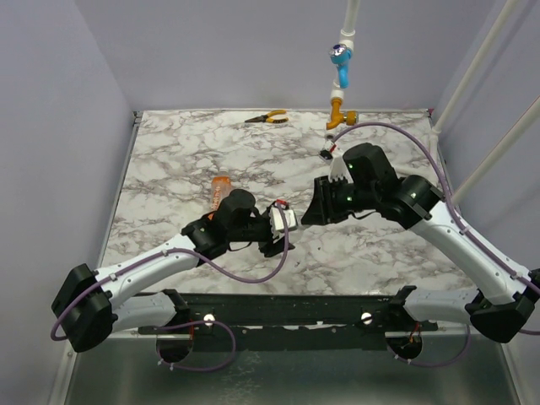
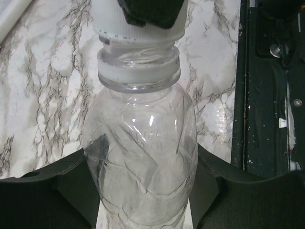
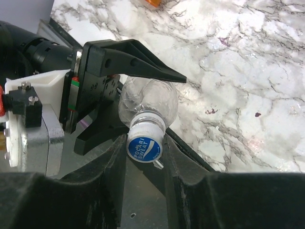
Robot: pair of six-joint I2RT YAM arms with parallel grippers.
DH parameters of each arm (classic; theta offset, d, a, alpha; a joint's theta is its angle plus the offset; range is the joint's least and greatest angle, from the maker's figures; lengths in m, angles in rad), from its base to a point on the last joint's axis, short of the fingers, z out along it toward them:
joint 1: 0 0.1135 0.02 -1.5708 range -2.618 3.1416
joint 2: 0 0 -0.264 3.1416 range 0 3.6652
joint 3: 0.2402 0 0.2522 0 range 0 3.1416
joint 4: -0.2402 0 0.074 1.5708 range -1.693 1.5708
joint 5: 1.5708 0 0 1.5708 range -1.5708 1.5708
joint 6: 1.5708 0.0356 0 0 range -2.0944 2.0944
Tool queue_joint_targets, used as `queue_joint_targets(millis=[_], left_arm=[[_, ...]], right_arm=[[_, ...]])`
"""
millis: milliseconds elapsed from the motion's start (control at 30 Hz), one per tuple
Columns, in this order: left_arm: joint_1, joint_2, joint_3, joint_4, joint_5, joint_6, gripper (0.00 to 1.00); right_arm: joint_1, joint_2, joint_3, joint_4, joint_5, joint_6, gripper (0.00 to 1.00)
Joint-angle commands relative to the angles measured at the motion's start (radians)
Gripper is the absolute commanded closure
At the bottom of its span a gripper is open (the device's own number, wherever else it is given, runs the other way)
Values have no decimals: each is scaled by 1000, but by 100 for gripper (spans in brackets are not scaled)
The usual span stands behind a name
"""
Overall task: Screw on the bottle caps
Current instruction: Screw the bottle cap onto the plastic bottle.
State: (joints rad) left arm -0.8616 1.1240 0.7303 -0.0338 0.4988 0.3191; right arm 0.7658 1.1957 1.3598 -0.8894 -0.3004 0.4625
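Closest to the lens in the left wrist view, my left gripper [image 2: 145, 200] is clamped wide on the belly of a clear crumpled plastic bottle [image 2: 143, 138], with one black finger pressing each flank. It appears to be held off the marble-patterned table top [image 1: 169, 143], roughly level, neck towards my right arm, between the two arms near the table's near edge. My right gripper [image 3: 145, 155] is partly closed on a round white-skirted, blue-topped plastic cap [image 3: 144, 147], meeting the bottle's mouth end-on, fingers touching the ribbed skirt on both sides. Finding: the cap is on the neck but, in my judgement, not home. Bare thread shows between the skirt and the neck collar, and the skirt looks slightly askew. Outstanding on this item: turns until the skirt meets the collar, then release. A slim orange bottle [image 1: 221, 187] lies on the table just behind my left wrist, apart from both sets of jaws. Whether it bears a cap I cannot tell, so I record that one as unverified.
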Motion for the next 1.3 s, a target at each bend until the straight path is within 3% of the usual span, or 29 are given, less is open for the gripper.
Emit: queue_joint_targets(millis=[0, 300, 567, 900, 1267], left_arm=[[-4, -4, 59, 112, -101, 28, 57], [-17, -59, 5, 273, -225, 89, 58], [-60, -94, -27, 304, -298, 186, 58], [-134, -16, -34, 442, -541, 220, 58], [-138, 13, -75, 559, -580, 178, 58]], right_arm=[[22, 33, -34, -35, -26, 31, 66], [22, 59, -56, 30, -44, 101, 64], [21, 99, -10, 17, -57, 121, 63], [21, 211, 30, 14, 60, 348, 67], [20, 266, 117, -2, 126, 479, 68]])
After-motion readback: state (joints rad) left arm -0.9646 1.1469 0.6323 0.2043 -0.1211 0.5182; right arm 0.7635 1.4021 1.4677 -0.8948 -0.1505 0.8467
